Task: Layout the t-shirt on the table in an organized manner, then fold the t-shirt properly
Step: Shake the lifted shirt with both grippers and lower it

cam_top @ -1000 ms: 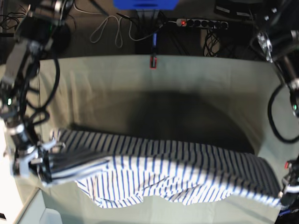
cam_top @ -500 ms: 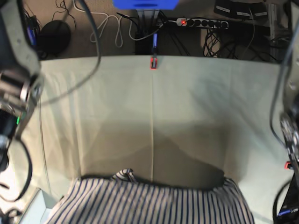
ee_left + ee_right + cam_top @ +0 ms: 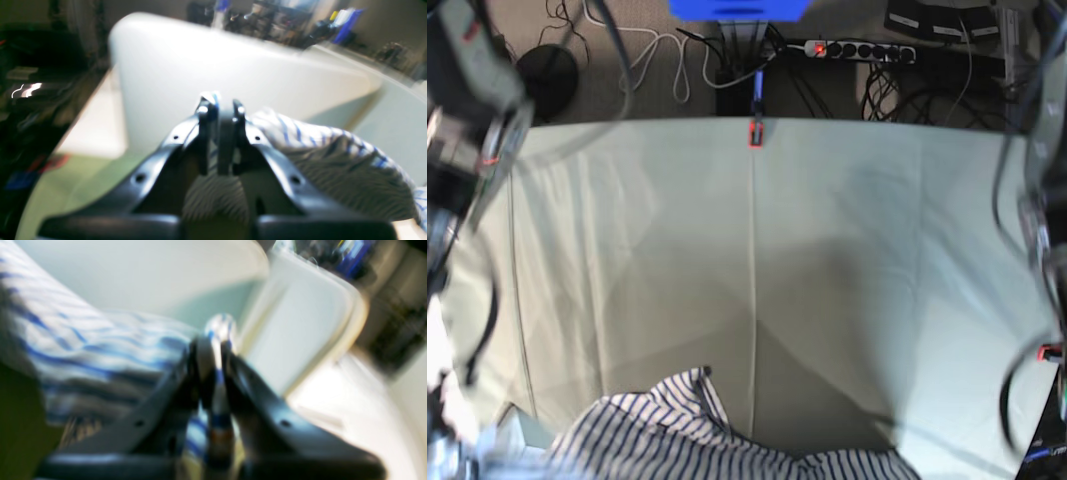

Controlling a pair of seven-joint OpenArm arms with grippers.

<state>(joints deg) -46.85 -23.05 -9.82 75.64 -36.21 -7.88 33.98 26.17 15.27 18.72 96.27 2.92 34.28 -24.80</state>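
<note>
The pale grey-green table (image 3: 847, 260) lies mostly bare, with the t-shirt (image 3: 717, 445) bunched at its near edge and partly cut off by the frame. The left gripper (image 3: 218, 106) and right gripper (image 3: 215, 340) each pinch a fold of striped cloth. Light and limp, it should sag unless held by hem or shoulders; both wrist views are too blurred to tell which part is held

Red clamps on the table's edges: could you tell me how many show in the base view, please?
2: one red clamp at the middle of the table's far edge, another at the edge on the view's right. Others may be hidden.
</note>
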